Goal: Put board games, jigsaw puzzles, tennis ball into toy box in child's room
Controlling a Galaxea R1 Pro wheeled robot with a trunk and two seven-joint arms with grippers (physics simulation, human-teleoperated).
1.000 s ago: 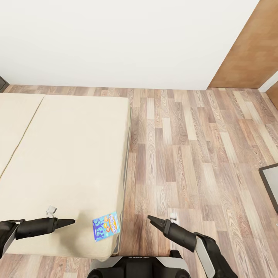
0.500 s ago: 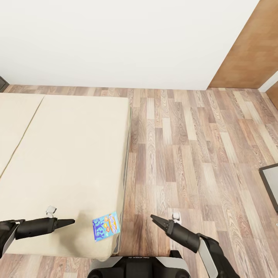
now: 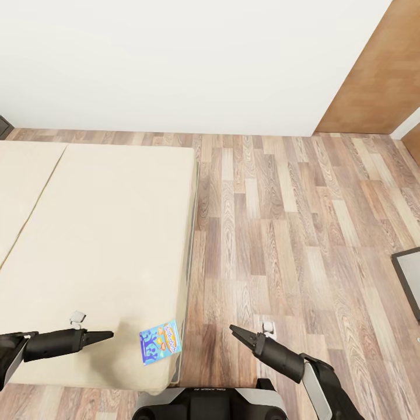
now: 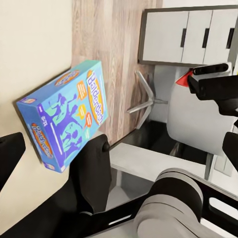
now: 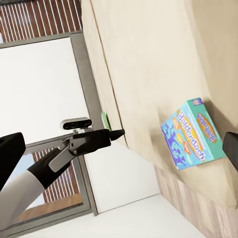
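Wood-plank floor borders the bed (image 3: 99,233), where the light-blue board game (image 3: 160,342) lies near the mattress corner between both grippers' wide-open, empty fingers; it could be nudged off by a careless approach.

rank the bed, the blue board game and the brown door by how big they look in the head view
1. bed, by far the largest
2. brown door, cut off by the frame and farther away, so unsure
3. blue board game, smallest
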